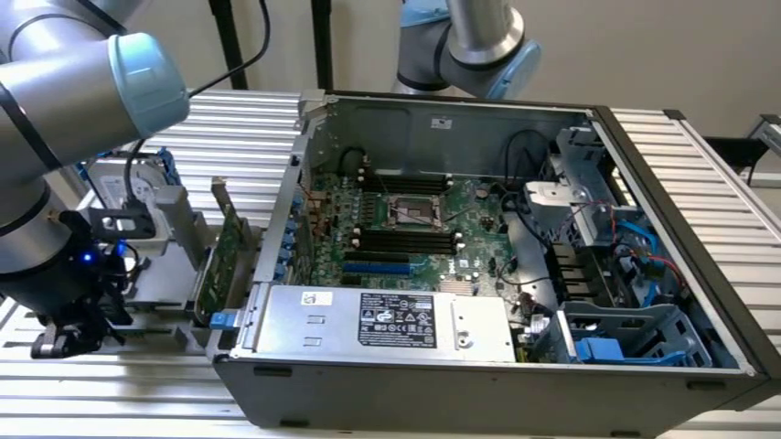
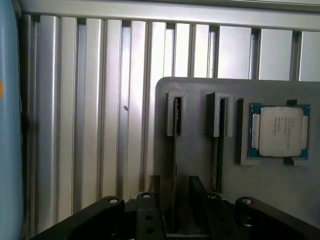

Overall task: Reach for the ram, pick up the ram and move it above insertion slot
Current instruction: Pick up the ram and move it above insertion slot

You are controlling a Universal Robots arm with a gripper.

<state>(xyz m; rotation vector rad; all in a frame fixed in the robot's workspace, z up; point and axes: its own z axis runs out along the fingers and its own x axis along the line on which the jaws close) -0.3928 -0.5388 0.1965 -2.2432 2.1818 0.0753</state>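
Gripper (image 2: 175,202) astride ram's (image 2: 176,160) top edge

Claw (image 1: 58,342) nr open PC case (image 1: 488,395)

no words or numbers can be read. in the computer case (image 1: 488,389), the power supply box (image 1: 287,322) carries a black label (image 1: 401,322) and a small white sticker (image 1: 317,298), print too small. the processor chip (image 2: 280,131) bears faint grey lines, unreadable.

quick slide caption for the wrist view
Gripper open astride the ram, standing edge-on in a grey holder beside a second stick and a CPU, on a slatted table.
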